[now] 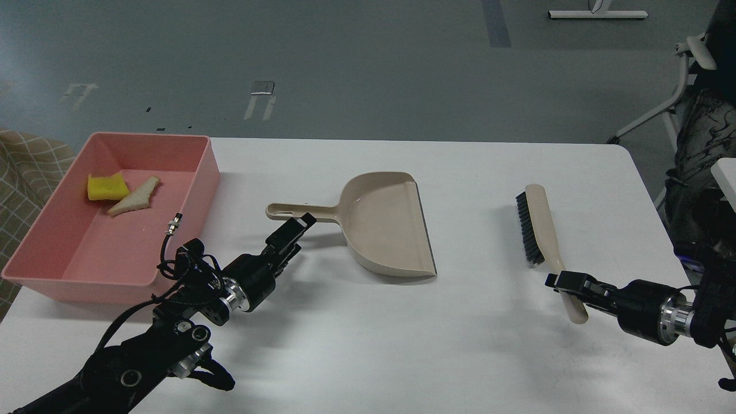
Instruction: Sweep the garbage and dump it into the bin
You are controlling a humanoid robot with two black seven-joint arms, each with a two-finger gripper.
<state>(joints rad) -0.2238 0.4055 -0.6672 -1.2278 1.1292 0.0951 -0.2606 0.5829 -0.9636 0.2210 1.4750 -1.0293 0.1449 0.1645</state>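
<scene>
The yellow sponge piece [107, 187] and the pale beige wedge [135, 196] lie side by side in the far part of the salmon-pink bin [208, 172] at the table's left. The beige dustpan [386, 224] lies flat on the table, handle pointing left. My left gripper [298, 226] is open and empty, just in front of the dustpan handle and apart from it. My right gripper [566, 283] is shut on the handle of the beige black-bristled brush [543, 230], which points away from me, bristles facing left.
The white table [471, 356] ends at a rounded far right corner. A chair and dark fabric [701, 132] stand off its right edge. A checked cloth [26, 172] sits left of the bin. A loose cable plug [174, 223] sticks up from my left arm beside the bin wall.
</scene>
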